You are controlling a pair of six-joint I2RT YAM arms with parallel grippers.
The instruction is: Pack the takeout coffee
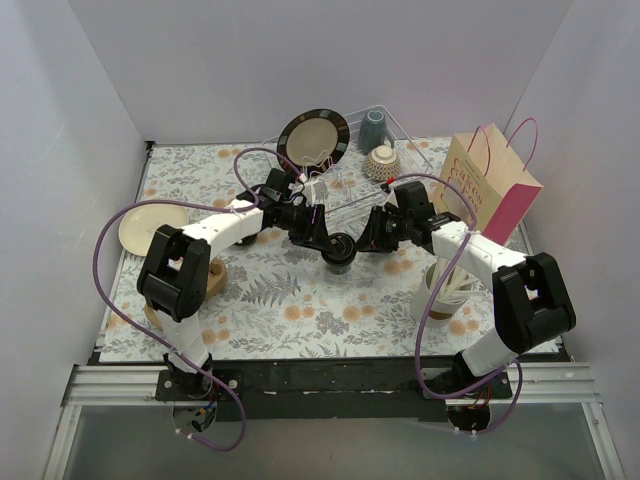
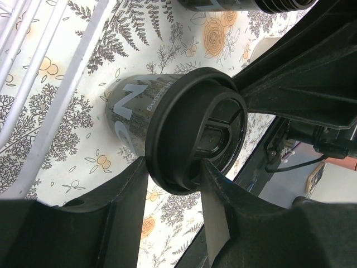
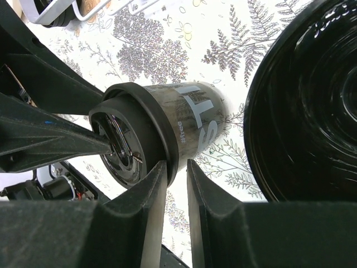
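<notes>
1. Top external view. The takeout coffee cup (image 1: 340,250), lidded, stands upright on the table (image 1: 300,310) at the centre of the frame. The paper bag (image 1: 478,190) is well apart at the upper right. I judge the step in hand to be fitting the lid onto the cup. To do it well, set the lid straight, keep it level, and press it down evenly onto the cup's rim. Both arms reach inward with elbows out, and the left pincer (image 1: 326,240) and right pincer (image 1: 364,240) meet at the cup from either side.

2. Left wrist view. The grip should sit evenly on both sides without prying under the lid (image 2: 195,131) — a lopsided squeeze would likely pop it off. The left pincer (image 2: 174,176) stands partly open. Its fingers (image 2: 125,212) flank the lower edge of the lid at the bottom of the frame, and it appears to have hold of the cup at the rim.

3. Right wrist view. The right arm ought to draw clear before any lift. The right pincer (image 3: 177,178) shows a narrow gap with nothing in it — one finger lies just beside the lid's rim and holds nothing. From the left of the frame the left pincer's fingers straddle the lid. A large glossy black round thing (image 3: 301,100) fills the right side; I cannot tell what it is.
</notes>
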